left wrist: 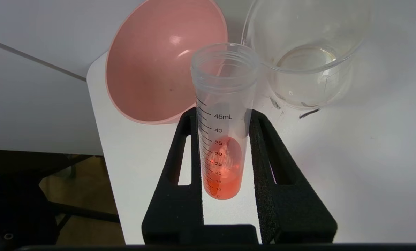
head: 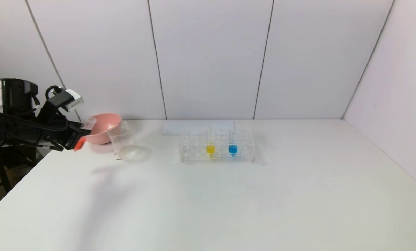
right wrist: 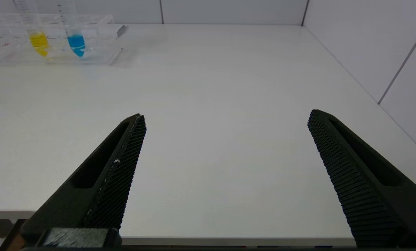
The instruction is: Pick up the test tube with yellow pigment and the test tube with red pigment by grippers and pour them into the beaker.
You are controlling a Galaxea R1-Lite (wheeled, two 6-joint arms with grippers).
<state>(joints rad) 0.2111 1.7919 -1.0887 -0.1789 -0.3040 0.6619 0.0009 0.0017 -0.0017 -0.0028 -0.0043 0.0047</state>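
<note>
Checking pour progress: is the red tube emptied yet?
Not emptied: red liquid still sits in the red tube, held by the left gripper near the beaker.

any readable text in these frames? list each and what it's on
"45mL", "40", "35", "30", "25", "20", "10", "5": scale on the test tube with red pigment, clamped in the left gripper.
"15" on that scale: partly washed out.
Scales on the yellow tube and blue tube in the rack: too small to read.
</note>
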